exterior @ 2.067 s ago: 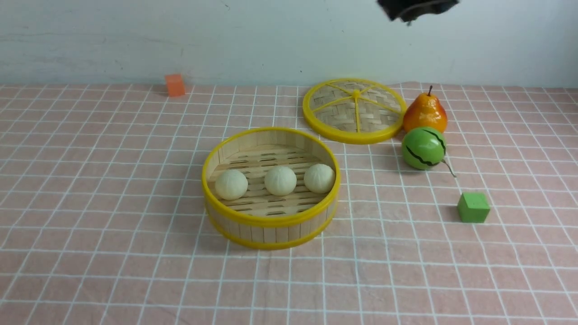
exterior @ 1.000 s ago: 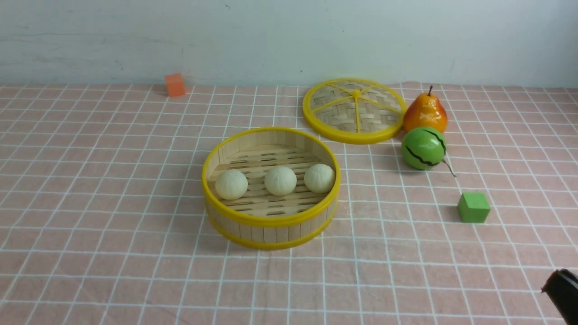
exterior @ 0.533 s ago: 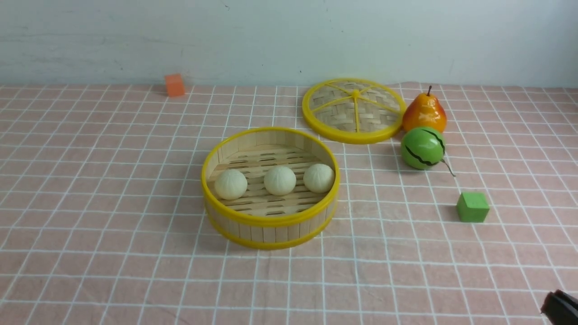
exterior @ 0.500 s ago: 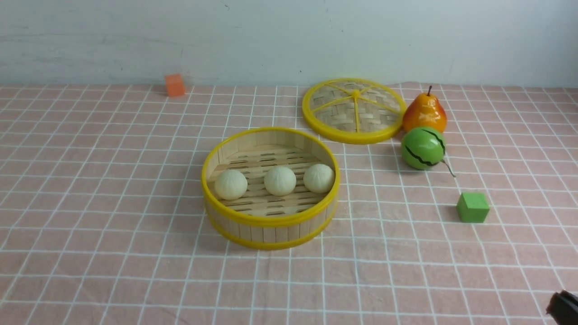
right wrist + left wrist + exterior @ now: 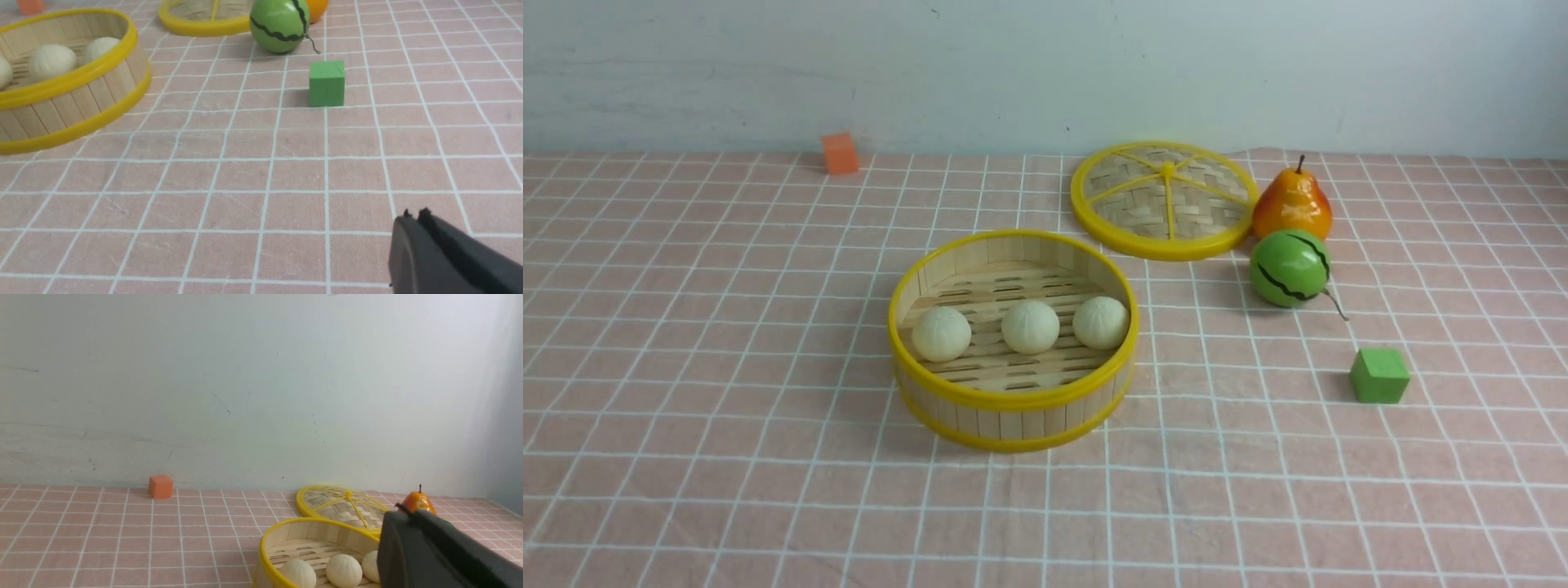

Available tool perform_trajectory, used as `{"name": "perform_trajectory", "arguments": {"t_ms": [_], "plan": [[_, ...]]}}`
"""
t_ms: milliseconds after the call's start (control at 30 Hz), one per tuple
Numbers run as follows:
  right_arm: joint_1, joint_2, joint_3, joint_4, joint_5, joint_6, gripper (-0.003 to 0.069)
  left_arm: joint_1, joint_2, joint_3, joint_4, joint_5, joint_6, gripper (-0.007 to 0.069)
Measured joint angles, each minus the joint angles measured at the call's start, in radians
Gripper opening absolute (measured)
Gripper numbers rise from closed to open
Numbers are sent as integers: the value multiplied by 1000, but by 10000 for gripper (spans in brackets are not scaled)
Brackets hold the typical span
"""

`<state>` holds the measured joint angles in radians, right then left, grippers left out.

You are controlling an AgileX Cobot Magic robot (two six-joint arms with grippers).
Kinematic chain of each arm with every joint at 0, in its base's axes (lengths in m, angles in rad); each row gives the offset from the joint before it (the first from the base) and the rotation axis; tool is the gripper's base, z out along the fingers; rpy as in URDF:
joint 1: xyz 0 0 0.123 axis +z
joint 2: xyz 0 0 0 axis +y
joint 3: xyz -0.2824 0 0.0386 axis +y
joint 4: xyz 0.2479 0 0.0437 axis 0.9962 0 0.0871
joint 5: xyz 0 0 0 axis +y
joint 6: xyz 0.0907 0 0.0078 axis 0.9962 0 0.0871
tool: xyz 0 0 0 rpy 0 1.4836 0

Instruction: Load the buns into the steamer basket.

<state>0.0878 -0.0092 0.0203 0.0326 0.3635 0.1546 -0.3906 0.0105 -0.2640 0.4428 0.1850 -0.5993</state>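
Three cream-white buns [image 5: 941, 333] [image 5: 1030, 326] [image 5: 1100, 322] lie in a row inside the round bamboo steamer basket [image 5: 1013, 398] in the middle of the checked cloth. Neither arm shows in the front view. In the left wrist view my left gripper [image 5: 402, 511] is shut and empty, hanging in front of the basket [image 5: 286, 535] and partly covering one bun [image 5: 369, 565]. My right gripper [image 5: 413, 214] is shut and empty, low over bare cloth, well short of the basket [image 5: 77, 73].
The flat woven lid [image 5: 1165, 198] lies behind the basket to the right. Next to the lid stand an orange pear [image 5: 1291, 205] and a green striped melon [image 5: 1289, 268]. A green cube [image 5: 1379, 375] sits nearer, an orange cube [image 5: 839, 153] by the back wall.
My right gripper has dropped from the top of the front view to its lower right corner and then slid out of that view. The buns and basket have not moved.
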Motion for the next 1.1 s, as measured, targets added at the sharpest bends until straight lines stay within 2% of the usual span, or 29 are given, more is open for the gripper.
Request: {"name": "perform_trajectory", "arguments": {"t_ms": [833, 1000, 1067, 1100], "plan": [[8, -1, -6, 36, 32, 23, 8, 0, -5, 6, -1, 11, 0, 0], [8, -1, -6, 36, 35, 23, 14, 66, -21, 51, -12, 53, 0, 0], [8, -1, -6, 36, 35, 23, 18, 125, -21, 87, -62, 53, 14, 0], [8, -1, -6, 36, 35, 23, 19, 157, -21, 120, -115, 38, 58, -1]]}}
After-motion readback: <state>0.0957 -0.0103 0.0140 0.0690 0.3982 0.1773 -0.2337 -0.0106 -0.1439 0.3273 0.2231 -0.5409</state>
